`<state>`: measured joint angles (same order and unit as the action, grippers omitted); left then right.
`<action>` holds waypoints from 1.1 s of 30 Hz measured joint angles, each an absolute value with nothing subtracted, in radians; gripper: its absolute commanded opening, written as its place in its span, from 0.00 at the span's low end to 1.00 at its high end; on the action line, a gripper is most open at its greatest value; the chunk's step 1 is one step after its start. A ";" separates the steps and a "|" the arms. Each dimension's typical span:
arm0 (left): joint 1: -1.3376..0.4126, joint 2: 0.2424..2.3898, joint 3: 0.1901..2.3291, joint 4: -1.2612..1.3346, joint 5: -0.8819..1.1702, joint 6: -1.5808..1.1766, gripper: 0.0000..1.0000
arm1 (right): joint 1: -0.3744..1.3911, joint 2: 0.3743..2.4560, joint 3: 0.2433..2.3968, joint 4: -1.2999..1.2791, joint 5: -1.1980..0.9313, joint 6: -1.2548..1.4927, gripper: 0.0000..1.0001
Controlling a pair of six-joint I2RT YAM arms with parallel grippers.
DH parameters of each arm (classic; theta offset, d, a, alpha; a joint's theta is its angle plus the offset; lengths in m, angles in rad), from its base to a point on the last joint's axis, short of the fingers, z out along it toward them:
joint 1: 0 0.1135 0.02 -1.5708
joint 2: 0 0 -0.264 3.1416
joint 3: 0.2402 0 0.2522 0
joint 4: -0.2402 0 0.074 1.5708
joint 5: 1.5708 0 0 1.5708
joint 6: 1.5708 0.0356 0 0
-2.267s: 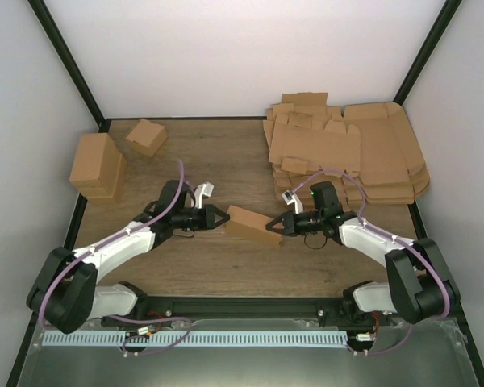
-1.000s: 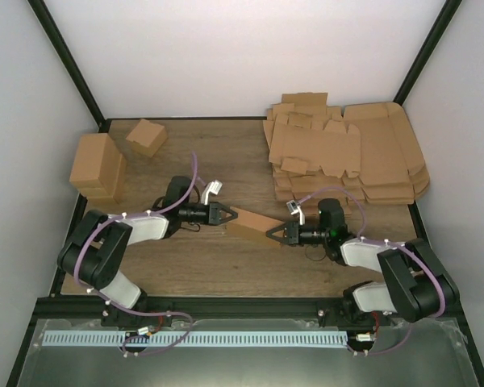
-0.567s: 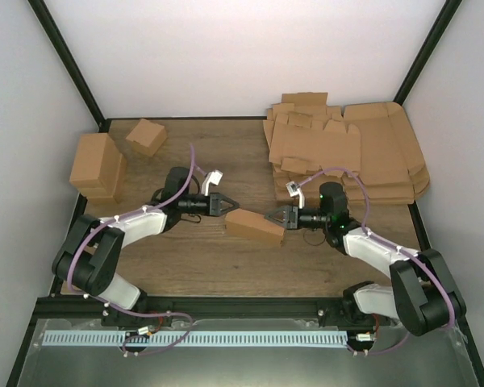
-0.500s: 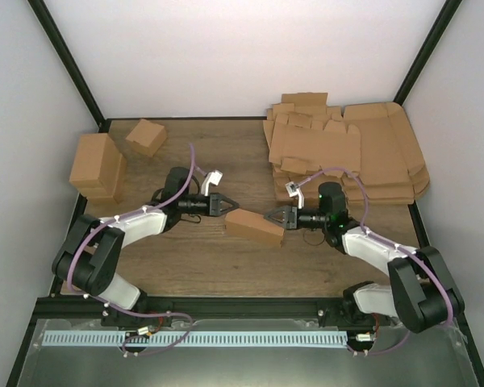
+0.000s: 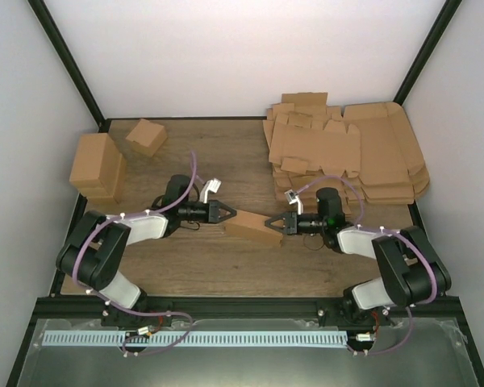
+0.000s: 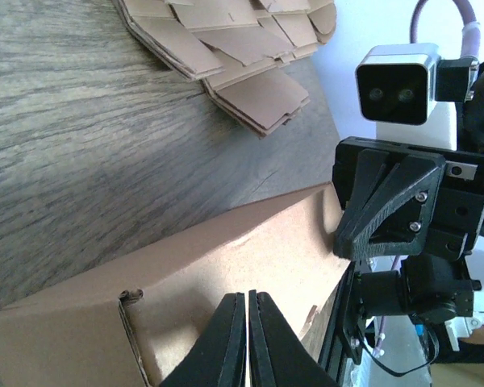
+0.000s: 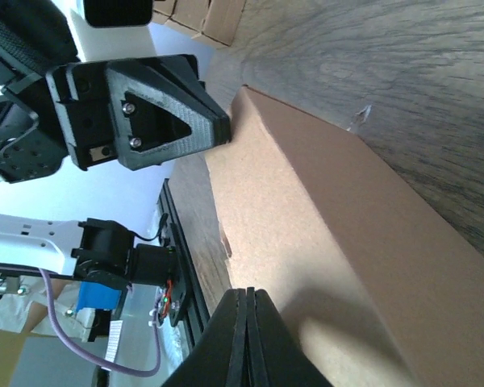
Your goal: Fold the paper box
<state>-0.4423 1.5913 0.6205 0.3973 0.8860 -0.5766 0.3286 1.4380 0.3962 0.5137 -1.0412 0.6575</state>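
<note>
The paper box [image 5: 250, 226] is a folded brown oblong box lying on the wooden table [image 5: 226, 266] between my two grippers. My left gripper [image 5: 228, 213] is shut and its tip touches the box's left end. My right gripper [image 5: 269, 223] is shut and its tip touches the box's right end. In the left wrist view the shut left gripper [image 6: 248, 295] rests against the box [image 6: 226, 258], with the right gripper [image 6: 343, 246] pressing the far end. In the right wrist view the shut right gripper [image 7: 246, 292] lies on the box [image 7: 323, 234], and the left gripper [image 7: 226, 127] touches its far corner.
A pile of flat die-cut cardboard sheets [image 5: 347, 153] lies at the back right. A stack of folded brown boxes [image 5: 97, 165] and a small cube-like box [image 5: 146, 135] stand at the back left. Black frame posts run up both back corners.
Both grippers have barely moved with the box between them. The box still lies about where it was, slanting from upper left to lower right. Both grippers stay shut.
</note>
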 measured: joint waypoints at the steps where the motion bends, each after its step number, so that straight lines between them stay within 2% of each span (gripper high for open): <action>1: -0.443 1.579 0.621 0.370 0.878 -0.572 0.04 | 0.329 1.419 0.396 0.484 -1.028 0.646 0.01; 8: -0.444 1.526 0.626 0.249 0.851 -0.537 0.04 | 0.329 1.342 0.421 0.293 -0.952 0.577 0.01; 18: -0.463 1.466 0.555 0.271 0.855 -0.539 0.04 | 0.329 1.232 0.410 0.149 -0.885 0.531 0.01; 26: -0.658 1.300 0.453 0.167 0.777 -0.585 0.05 | 0.339 1.009 0.313 -0.036 -0.870 0.539 0.01; 27: -0.686 1.288 0.442 0.148 0.763 -0.594 0.06 | 0.341 0.986 0.302 -0.058 -0.870 0.541 0.02; 29: -0.741 1.259 0.424 0.093 0.724 -0.614 0.10 | 0.345 0.942 0.276 -0.117 -0.850 0.548 0.14; 31: -0.767 1.226 0.422 0.029 0.686 -0.630 0.16 | 0.345 0.905 0.262 -0.192 -0.818 0.558 0.21; 32: -0.773 1.203 0.424 -0.006 0.665 -0.636 0.25 | 0.345 0.884 0.260 -0.229 -0.807 0.565 0.26; 33: -0.776 1.172 0.432 -0.051 0.641 -0.642 0.35 | 0.345 0.860 0.260 -0.254 -0.801 0.576 0.35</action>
<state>-0.7757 1.1725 0.4324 -0.0513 0.6407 -0.6422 0.3447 0.8600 0.2600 -0.2543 -0.8005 0.5758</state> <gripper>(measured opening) 0.147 0.196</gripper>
